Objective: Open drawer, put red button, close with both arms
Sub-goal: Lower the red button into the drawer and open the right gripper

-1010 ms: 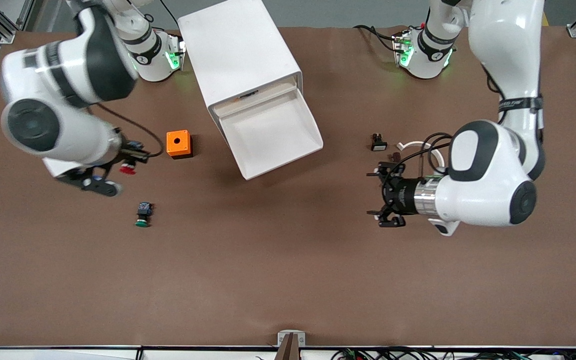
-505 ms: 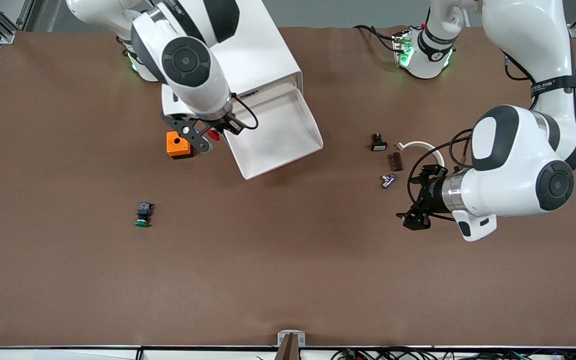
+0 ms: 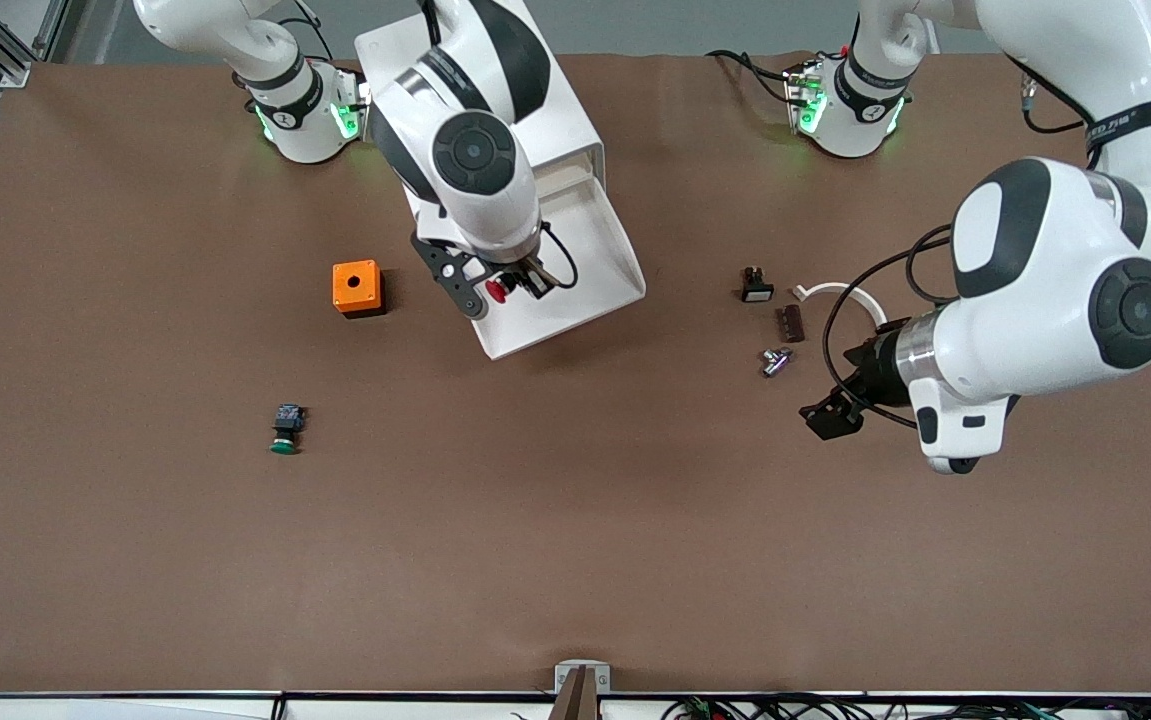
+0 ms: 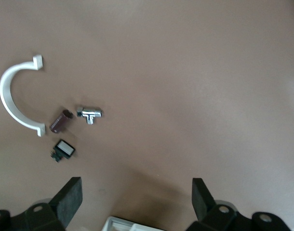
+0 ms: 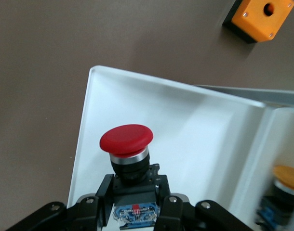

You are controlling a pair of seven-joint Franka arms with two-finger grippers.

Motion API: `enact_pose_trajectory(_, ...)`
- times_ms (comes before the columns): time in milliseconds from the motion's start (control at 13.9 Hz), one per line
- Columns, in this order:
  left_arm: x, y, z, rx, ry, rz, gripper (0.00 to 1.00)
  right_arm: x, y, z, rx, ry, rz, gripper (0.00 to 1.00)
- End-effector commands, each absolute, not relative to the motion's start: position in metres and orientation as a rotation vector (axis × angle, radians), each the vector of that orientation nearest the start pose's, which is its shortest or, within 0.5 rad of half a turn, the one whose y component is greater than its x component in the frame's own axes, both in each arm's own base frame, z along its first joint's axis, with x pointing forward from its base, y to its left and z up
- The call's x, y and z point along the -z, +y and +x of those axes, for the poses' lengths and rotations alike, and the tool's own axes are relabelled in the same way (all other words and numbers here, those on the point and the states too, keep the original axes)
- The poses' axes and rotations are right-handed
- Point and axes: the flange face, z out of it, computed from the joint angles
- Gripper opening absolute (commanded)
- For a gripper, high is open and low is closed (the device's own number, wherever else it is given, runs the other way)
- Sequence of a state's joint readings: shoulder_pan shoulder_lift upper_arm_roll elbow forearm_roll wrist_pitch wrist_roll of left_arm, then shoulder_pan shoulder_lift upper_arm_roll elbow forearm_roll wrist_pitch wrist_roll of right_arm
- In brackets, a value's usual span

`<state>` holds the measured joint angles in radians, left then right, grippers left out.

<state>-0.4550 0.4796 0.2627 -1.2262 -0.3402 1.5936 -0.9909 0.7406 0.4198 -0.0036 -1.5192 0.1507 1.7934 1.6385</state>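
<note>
The drawer [image 3: 595,250] stands pulled out of the white cabinet [image 3: 475,100], open and white inside. My right gripper [image 3: 497,288] is shut on the red button [image 3: 497,291] and holds it over the drawer, near its wall toward the right arm's end. In the right wrist view the red button [image 5: 126,139] stands cap-up between my right gripper's [image 5: 133,192] fingers, above the drawer [image 5: 200,120]. My left gripper [image 3: 830,415] is open and empty over bare table at the left arm's end; the left wrist view shows its gripper [image 4: 136,199] spread wide, and a drawer corner [image 4: 132,224].
An orange box [image 3: 356,287] with a round hole sits beside the drawer. A green button [image 3: 284,432] lies nearer the camera. A white curved piece [image 3: 840,292], a black part [image 3: 756,287], a brown piece [image 3: 791,322] and a metal piece [image 3: 775,360] lie near my left gripper. An orange-capped button [image 5: 287,175] shows at the drawer's back.
My right arm swung the red button from the right arm's end of the table, past the orange box, to over the open drawer. My left gripper drew back toward the left arm's end.
</note>
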Motion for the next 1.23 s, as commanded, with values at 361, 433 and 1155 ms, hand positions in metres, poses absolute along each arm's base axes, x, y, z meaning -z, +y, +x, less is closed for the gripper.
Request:
enact_pose_trajectory(361,-0.494,-0.268,0.633,-0.150,-0.836,-3.130,1.00,-0.366,0.485,0.477,-0.356,1.583,-2.731,0.15)
enact_pose_trajectory(433,-0.478,-0.284,0.632,-0.110,-0.793,-3.137,1.00,-0.360,0.485,0.477,-0.359,1.588,-2.736,0.15)
enact_pose_trajectory(1155,-0.404,-0.365,0.612,0.057,-0.223,-3.166,1.00,-0.362,0.479,0.471,-0.397,1.585,-2.809,1.00)
